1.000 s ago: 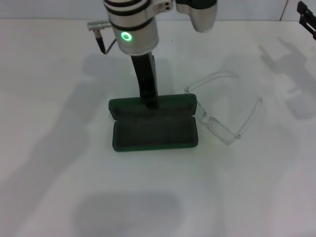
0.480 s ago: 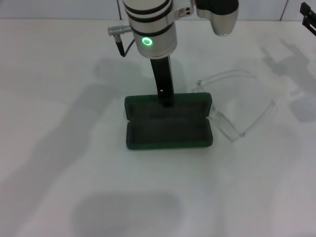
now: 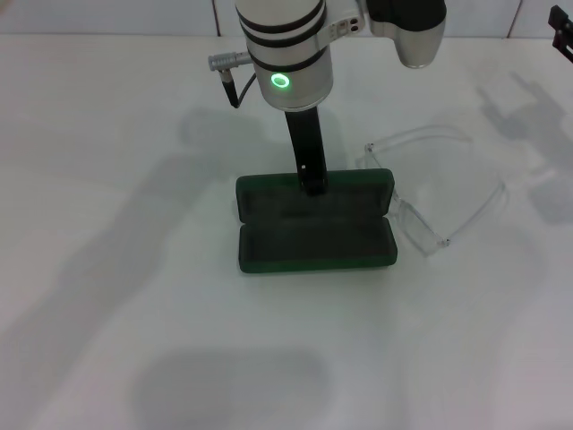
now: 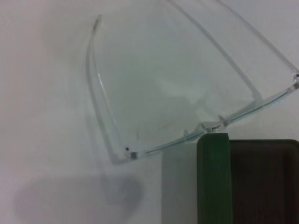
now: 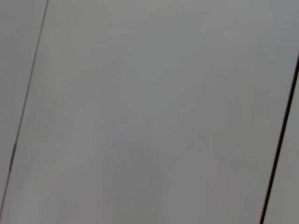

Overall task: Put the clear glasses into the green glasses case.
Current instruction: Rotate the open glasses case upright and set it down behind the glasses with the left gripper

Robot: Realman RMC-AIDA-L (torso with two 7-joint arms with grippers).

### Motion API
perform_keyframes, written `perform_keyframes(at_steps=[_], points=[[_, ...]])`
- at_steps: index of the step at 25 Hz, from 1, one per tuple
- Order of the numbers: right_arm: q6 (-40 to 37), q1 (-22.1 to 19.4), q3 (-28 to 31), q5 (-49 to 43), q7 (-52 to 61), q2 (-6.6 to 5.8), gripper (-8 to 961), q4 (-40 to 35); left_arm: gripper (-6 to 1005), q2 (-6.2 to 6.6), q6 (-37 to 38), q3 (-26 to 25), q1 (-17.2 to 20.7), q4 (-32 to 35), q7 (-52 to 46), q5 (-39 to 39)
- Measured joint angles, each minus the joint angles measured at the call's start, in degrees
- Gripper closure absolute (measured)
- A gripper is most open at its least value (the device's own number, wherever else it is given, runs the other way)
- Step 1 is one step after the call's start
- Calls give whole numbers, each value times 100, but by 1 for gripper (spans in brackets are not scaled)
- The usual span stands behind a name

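The green glasses case lies open on the white table, its lid laid back and the dark lining showing. My left gripper comes down from above onto the lid's rear rim and is shut on it; one black finger shows. The clear glasses lie unfolded right beside the case's right end, touching it, their arms pointing away from me. In the left wrist view the clear glasses sit against the green rim of the case. My right gripper is parked at the far right edge.
The white table is bare around the case. Shadows of the arms fall on it at the left, near front and far right. A wall with dark seams fills the right wrist view.
My left gripper has moved to the right with the case. The case has pushed the glasses along to the right.
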Motion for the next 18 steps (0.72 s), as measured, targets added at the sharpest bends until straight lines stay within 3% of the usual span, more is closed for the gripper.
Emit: perform_keyframes(at_steps=[18], points=[[-23, -8, 31, 29, 0, -47, 326, -2, 786, 14, 60, 1, -134, 5, -123, 84]])
